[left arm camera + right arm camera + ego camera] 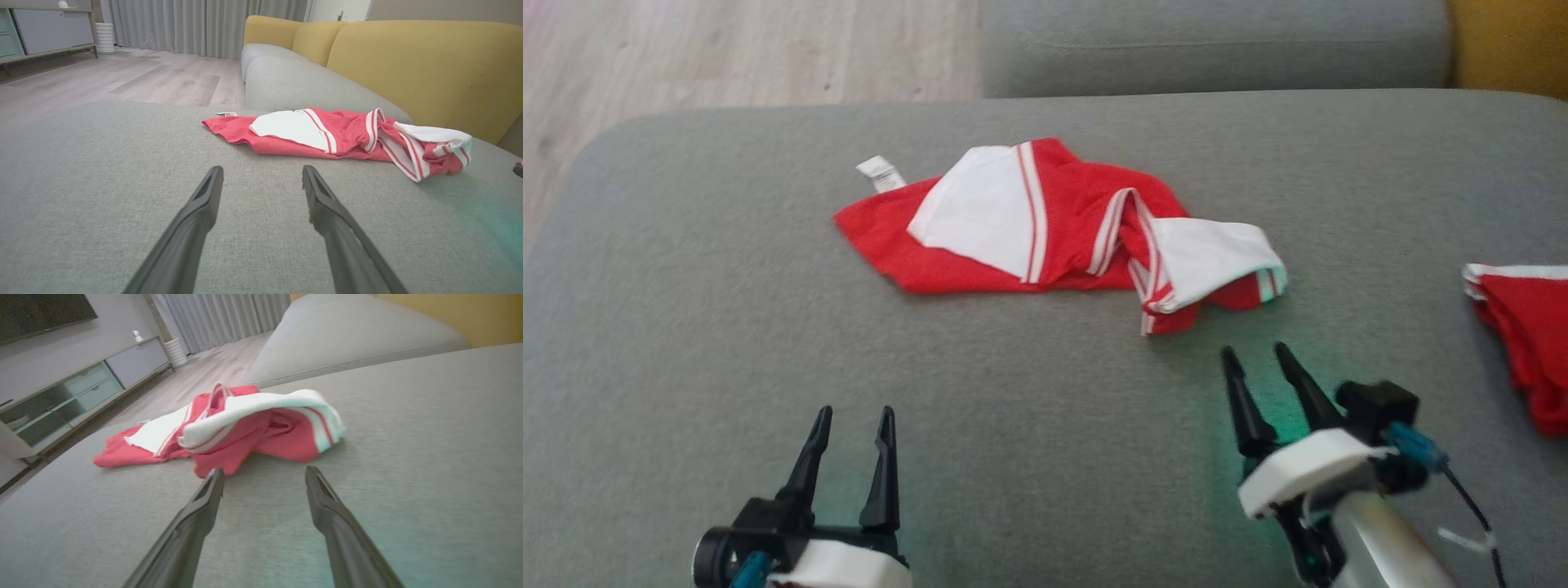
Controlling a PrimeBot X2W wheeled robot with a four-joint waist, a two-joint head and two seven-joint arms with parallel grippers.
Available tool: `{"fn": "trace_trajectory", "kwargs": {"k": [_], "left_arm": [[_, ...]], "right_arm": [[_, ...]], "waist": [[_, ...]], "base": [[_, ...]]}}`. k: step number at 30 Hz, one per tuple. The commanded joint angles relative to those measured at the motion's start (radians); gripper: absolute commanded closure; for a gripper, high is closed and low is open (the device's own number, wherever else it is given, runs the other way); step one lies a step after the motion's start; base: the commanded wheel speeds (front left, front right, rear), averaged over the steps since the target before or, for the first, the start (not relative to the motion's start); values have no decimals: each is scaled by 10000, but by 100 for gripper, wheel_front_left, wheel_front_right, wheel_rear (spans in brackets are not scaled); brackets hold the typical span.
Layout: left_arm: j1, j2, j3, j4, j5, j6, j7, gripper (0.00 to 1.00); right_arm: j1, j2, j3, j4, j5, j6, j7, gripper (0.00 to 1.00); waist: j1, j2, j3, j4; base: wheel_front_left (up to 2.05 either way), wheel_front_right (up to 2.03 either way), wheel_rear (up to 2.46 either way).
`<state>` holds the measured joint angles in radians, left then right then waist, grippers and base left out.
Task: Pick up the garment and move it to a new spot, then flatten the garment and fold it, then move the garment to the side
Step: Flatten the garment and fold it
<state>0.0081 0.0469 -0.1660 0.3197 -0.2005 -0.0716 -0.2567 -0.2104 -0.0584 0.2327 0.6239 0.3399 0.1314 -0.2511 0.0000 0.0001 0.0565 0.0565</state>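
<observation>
- Nearest my head camera, at the lower left, my left end effector (856, 412) hangs low over the grey sofa seat (1013, 457). Its two dark fingers are spread wide with nothing between them.
- Past the seat's rounded left corner, pale wooden floor (727, 49) shows at the back.
- Up the seat from that end effector lies the garment (1062, 220), crumpled near the middle of the cushion and well apart from my left fingers.
- At its left end a small white care label (880, 173) sticks out from the red edge and lies on the seat.
- Its left half is fairly flat: red knit with a white panel folded over it, edged in thin red-and-white stripes.
- Its right half is bunched and twisted. A white sleeve panel arches up at the right end, with red cloth showing inside the opening.
- Just short of that bunched end, my right end effector (1254, 353) points toward it, fingers wide apart and empty. From the head view the tips are near the cloth but apart from it.
- Greenish light tints the seat beside both end effectors.
- At the far right edge lies a second red cloth (1523, 327) with a white border, well apart from the garment.
- Behind the seat, a yellow backrest (408, 61) rises beyond the garment.
</observation>
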Motion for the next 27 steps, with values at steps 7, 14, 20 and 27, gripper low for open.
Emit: {"fn": "trace_trajectory", "kwargs": {"k": [7,14,20,27], "left_arm": [[-471,33,-51,-232,-35,-82,-51,0],[-376,33,-222,-202,-97,-75,-51,0],[-400,33,-314,-210,-134,-59,-51,0],[-520,33,-625,-176,-322,-52,-51,0]], "right_arm": [[-1293,81,1178,271,1502,-7,-106,0],[-1944,81,1176,1042,2930,-7,-106,9],[-2386,81,422,610,2688,-7,-106,100],[-4232,81,125,-1127,1835,-7,-107,100]], "waist": [[0,-1,366,1031],[0,-1,485,1600],[0,-1,553,1761],[0,-1,363,2113]], "base": [[0,0,0],[0,0,0],[0,0,0],[0,0,0]]}}
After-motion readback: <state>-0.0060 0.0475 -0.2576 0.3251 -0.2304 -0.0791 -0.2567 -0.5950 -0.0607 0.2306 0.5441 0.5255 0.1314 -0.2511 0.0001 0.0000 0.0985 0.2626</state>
